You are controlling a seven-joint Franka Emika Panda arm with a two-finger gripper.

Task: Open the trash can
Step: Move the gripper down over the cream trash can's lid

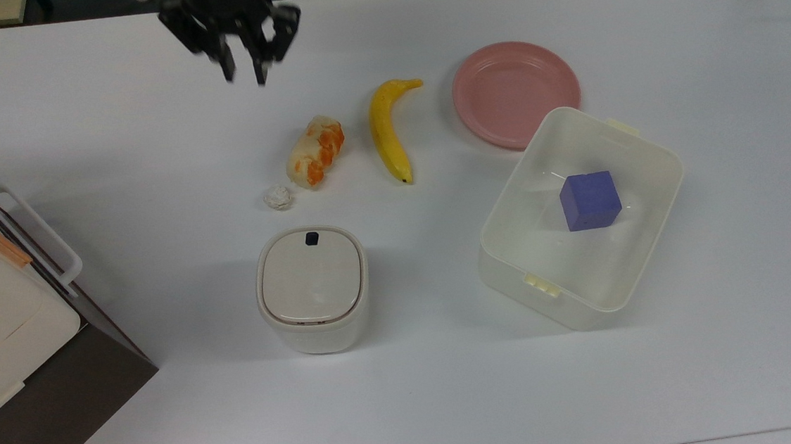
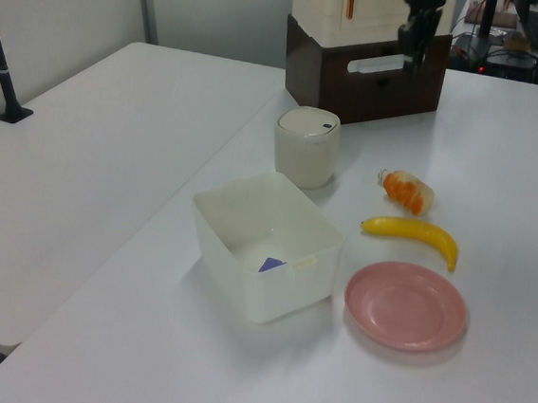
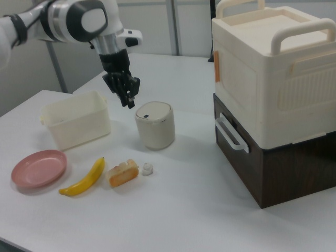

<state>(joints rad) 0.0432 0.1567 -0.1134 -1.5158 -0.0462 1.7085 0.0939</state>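
The trash can (image 1: 312, 285) is a small cream-white rounded bin standing on the white table, its beige lid down flat. A black button (image 1: 311, 238) sits at the lid's far rim. The same trash can (image 2: 306, 146) is upright in the left view, and in the right view the trash can (image 3: 155, 125) stands beside the brown cabinet. My gripper (image 1: 244, 74) hangs above the table well beyond the can, toward the top view's upper left, open and holding nothing. In the right view the gripper (image 3: 129, 100) points down, above and just left of the can, not touching it.
Between gripper and can lie an orange-and-white food piece (image 1: 316, 150) and a small crumpled paper ball (image 1: 278, 197). A banana (image 1: 387, 134), a pink plate (image 1: 516, 92) and a translucent tub (image 1: 666, 158) with a purple cube (image 1: 589, 200) lie to the top view's right. A cream box on a brown cabinet (image 1: 41, 377) stands at its left.
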